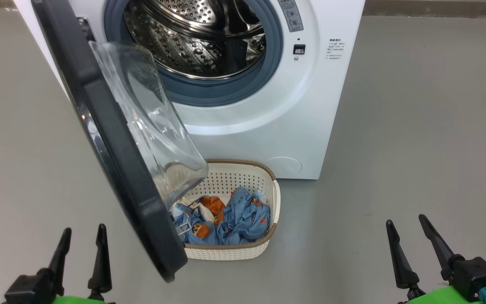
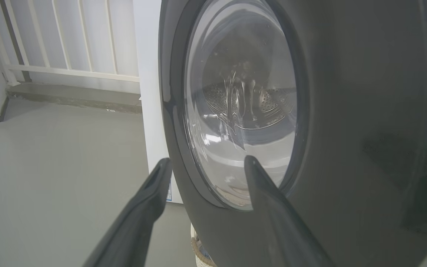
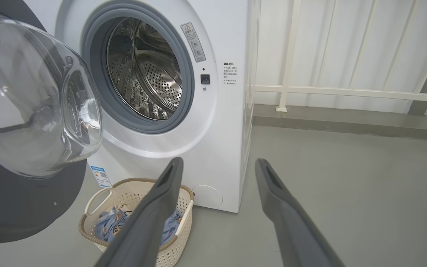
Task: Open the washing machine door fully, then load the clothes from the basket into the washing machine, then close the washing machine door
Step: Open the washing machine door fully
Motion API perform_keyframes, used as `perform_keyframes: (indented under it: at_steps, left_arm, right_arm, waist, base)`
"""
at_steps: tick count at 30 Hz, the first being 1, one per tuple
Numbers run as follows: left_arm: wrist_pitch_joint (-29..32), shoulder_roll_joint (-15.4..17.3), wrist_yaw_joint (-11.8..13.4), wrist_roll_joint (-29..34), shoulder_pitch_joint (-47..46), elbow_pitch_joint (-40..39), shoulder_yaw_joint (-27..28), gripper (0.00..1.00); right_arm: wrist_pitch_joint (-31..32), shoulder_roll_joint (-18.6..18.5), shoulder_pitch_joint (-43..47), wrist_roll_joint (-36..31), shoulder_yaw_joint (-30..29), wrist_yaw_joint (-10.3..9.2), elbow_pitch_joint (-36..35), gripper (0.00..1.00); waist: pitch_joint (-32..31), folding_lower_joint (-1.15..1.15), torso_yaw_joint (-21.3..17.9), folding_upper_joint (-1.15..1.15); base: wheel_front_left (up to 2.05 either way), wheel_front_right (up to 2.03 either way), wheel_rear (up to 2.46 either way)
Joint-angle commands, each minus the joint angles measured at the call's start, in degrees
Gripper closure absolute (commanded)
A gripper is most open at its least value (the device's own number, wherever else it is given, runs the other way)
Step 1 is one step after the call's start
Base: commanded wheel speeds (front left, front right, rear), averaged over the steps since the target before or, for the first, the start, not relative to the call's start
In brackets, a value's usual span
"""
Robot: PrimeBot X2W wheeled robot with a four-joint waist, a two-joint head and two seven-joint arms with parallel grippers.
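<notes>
Bare grey floor (image 1: 416,147) lies open to the right of the washing machine (image 1: 310,105) and the basket (image 1: 234,251), and again to the left of the door (image 1: 112,139). The door stands swung out towards the robot, its lower edge hanging over the basket's left side. The left gripper (image 1: 84,228), fingers spread wide and empty, sits near the door's outer face. The right gripper (image 1: 406,218), equally wide and empty, is well apart from the basket.

The door has a glossy black rim and a bulging clear glass bowl. Behind it the steel drum (image 1: 192,42) shows inside a blue-grey ring. The clothes (image 1: 238,219), blue with orange figures, lie crumpled in the basket, which stands on the floor just before the machine. In the head view the glass hides the basket's left part, and the tops of the door and the machine are cut off.
</notes>
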Motion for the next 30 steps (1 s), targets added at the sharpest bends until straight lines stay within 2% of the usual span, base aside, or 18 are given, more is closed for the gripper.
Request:
perform_keyframes:
  at_steps: [1,24,25,26,27,28,30]
  left_arm:
    - [-0.4,0.6,-0.1,0.4,-1.0,-1.1,1.7,0.00]
    - [-0.4,0.5,-0.1,-0.1,-1.5,-0.7,0.9,0.00]
    - [-0.4,0.5,-0.1,-0.1,-1.5,-0.6,0.9,0.05]
    - [-0.4,0.5,-0.1,-0.1,-1.5,-0.6,0.9,0.54]
    - [-0.4,0.6,-0.1,-0.1,-1.5,-0.5,0.8,0.82]
    - [-0.4,0.6,-0.1,-0.2,-1.5,-0.4,0.8,1.00]
    - [-0.4,0.6,-0.1,-0.2,-1.5,-0.2,0.7,1.00]
  right_arm:
    - [-0.7,-0.1,-1.0,-0.3,1.4,0.10,-1.4,0.00]
    - [-0.7,0.1,-1.8,0.2,2.0,0.10,0.4,0.00]
    - [-0.7,0.1,-1.9,0.1,2.0,0.10,0.4,0.00]
    - [-0.7,0.1,-1.9,0.1,1.9,0.10,0.5,0.00]
    - [-0.7,0.1,-1.9,0.1,1.9,0.10,0.5,0.00]
    - [-0.7,0.1,-1.9,0.1,1.8,0.10,0.5,0.00]
    - [-0.7,0.1,-1.9,0.1,1.8,0.10,0.5,0.00]
  waist:
    - [0.0,0.00,0.0,0.00]
    - [0.0,0.00,0.0,0.00]
    - [0.0,0.00,0.0,0.00]
    - [0.0,0.00,0.0,0.00]
    - [-0.1,0.00,0.0,0.00]
    - [-0.1,0.00,0.0,0.00]
    - [-0.1,0.00,0.1,0.00]
  base:
    - [0.00,0.00,0.00]
    - [0.00,0.00,0.00]
    - [0.00,0.00,0.00]
    - [0.00,0.00,0.00]
    - [0.00,0.00,0.00]
    - [0.00,0.00,0.00]
    - [0.00,0.00,0.00]
